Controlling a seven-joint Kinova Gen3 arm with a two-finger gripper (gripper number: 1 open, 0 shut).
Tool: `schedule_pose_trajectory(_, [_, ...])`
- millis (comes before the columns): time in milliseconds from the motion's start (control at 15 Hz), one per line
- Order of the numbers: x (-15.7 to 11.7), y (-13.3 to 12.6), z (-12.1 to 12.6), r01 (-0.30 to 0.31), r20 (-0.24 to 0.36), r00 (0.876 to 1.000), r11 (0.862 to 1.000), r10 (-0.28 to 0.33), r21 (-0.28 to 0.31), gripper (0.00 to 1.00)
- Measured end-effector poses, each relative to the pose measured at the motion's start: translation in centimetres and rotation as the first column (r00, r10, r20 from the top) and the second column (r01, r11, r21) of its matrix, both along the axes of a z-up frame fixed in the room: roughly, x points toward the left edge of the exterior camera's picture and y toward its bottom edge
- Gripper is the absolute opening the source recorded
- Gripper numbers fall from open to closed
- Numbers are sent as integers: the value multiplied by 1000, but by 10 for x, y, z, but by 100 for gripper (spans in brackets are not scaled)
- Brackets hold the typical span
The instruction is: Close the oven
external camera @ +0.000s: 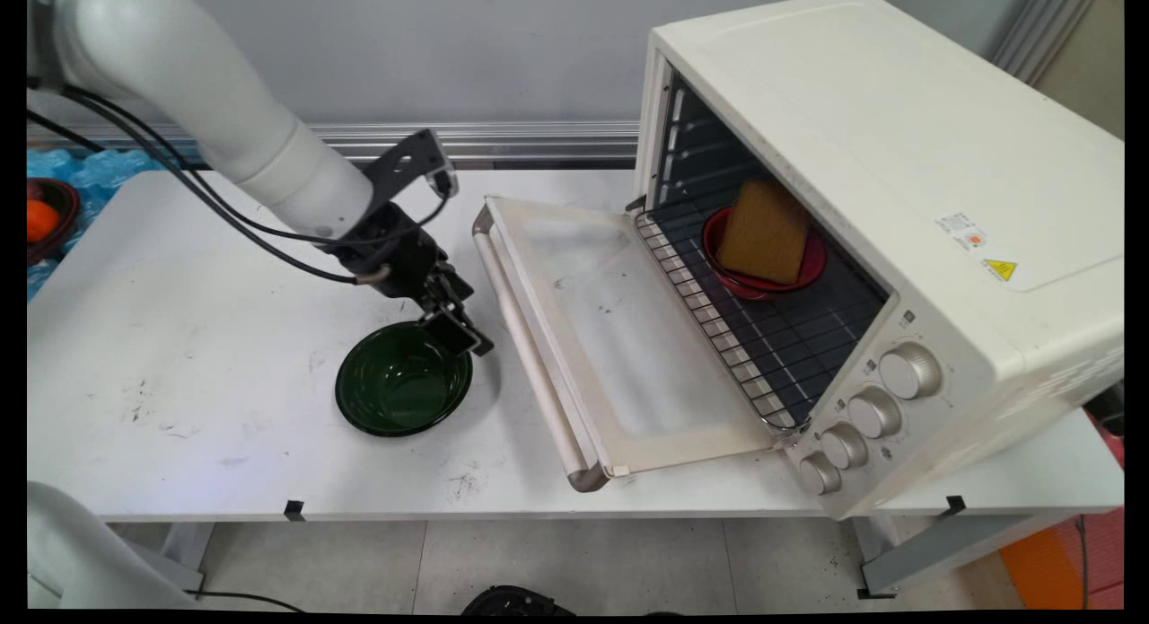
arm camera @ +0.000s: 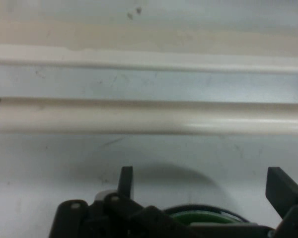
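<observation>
The white surface (external camera: pixel 224 355) stands before a grey wall and carries a cream toaster oven (external camera: pixel 898 202) with its door (external camera: pixel 583 328) folded down. Only the main view shows the oven interior: a red bowl (external camera: pixel 763 260) holding a brown slice (external camera: pixel 763 231) on the rack. The hand view shows the door handle (arm camera: pixel 149 116) close ahead. The arm slopes down from upper left. The hand (external camera: pixel 456 329) hangs over the green bowl's (external camera: pixel 402 380) far rim, fingers (arm camera: pixel 126 181) spread apart, gripping nothing.
</observation>
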State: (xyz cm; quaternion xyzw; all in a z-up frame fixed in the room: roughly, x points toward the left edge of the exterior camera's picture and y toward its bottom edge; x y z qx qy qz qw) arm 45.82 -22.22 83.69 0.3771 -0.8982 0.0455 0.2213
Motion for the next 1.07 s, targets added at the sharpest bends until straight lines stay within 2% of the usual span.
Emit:
schedule_pose_trajectory(333, [-18, -11, -17, 3, 19, 1000, 1000, -3, 8, 100])
schedule_pose_trajectory(400, [-21, -12, -20, 5, 20, 1000, 1000, -5, 8, 0])
schedule_pose_trajectory(1067, [-29, -22, -41, 22, 24, 999, 999, -22, -24, 0])
